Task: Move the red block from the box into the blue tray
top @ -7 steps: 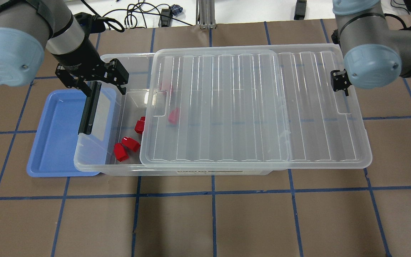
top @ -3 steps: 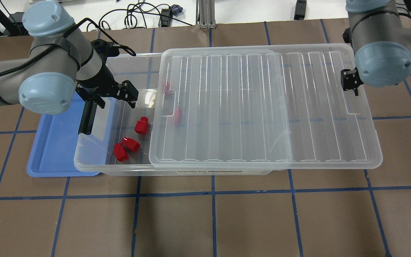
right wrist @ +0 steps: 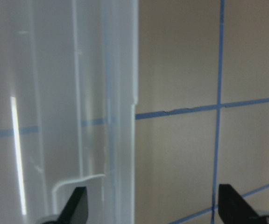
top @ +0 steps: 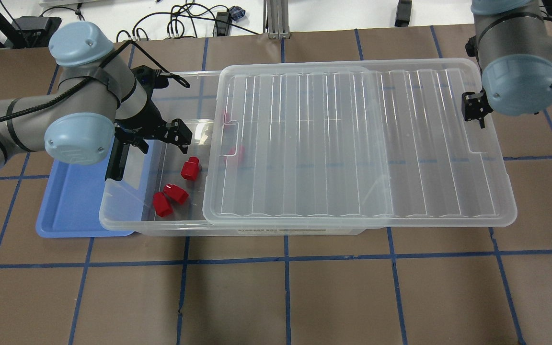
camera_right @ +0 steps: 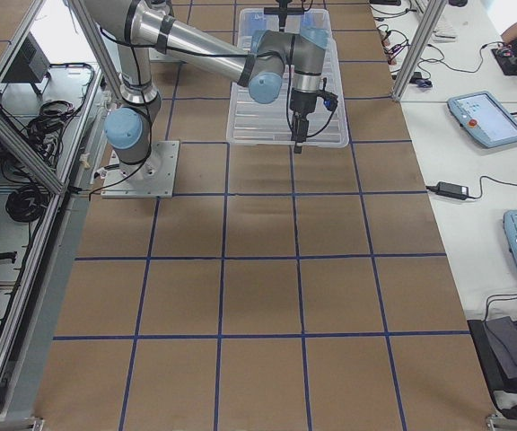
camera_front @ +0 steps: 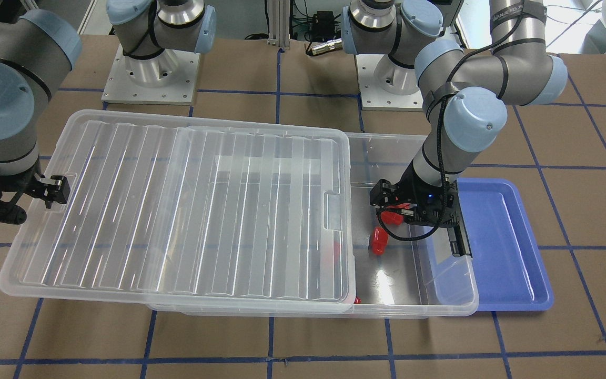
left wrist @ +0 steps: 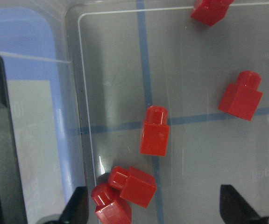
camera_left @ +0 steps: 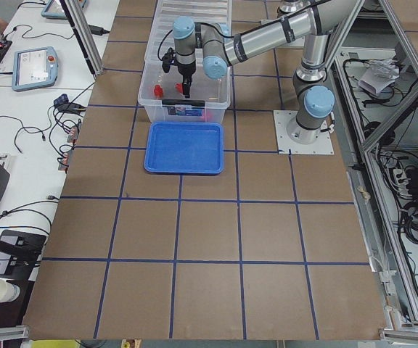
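Both pairs of jaws stand spread, neither pinching anything; the left gripper (top: 157, 138) hangs over the uncovered end of the box (top: 127, 216), fingers pointing down at the floor where a red block (top: 189, 168) lies loose; two other blocks (top: 169, 199) touch each other near the front wall; none is in the blue tray (top: 72, 201), which lies just beside that end, a short carry. The lid (top: 352, 143) sits slid toward the right, exposing the blocks; the right gripper (right wrist: 155, 212) straddles its far edge, probably to steady it; the left arm folds at the elbow, wrist upright.
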Available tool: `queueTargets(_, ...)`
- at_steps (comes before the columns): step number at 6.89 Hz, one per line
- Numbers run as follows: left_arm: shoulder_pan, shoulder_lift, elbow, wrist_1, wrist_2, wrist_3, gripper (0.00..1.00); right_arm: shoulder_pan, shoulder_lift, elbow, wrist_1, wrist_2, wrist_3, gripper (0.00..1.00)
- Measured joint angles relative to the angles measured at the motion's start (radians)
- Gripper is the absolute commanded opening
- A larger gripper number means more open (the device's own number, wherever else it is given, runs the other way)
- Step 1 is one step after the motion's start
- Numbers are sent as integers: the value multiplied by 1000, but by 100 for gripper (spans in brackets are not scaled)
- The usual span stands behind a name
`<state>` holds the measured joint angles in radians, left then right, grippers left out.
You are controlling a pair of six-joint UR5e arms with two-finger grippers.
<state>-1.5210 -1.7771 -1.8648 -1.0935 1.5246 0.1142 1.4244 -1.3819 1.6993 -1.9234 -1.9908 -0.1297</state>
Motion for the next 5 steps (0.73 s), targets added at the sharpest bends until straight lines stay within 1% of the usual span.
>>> queueTargets(2,-1,-54,-28,131,-2,-27,100,22,-42,-67,4,160,-6,100)
queueTargets(3,-1,-82,-46,177,-2,-45,99,41,-79,-88,14,256,-5,100)
queueTargets(4,-1,-101,-61,193,-5,-65,98,60,-120,-98,56,354,2,100)
queueTargets(5,-1,-118,-71,199,-14,-79,91,78,-162,-106,129,420,10,100)
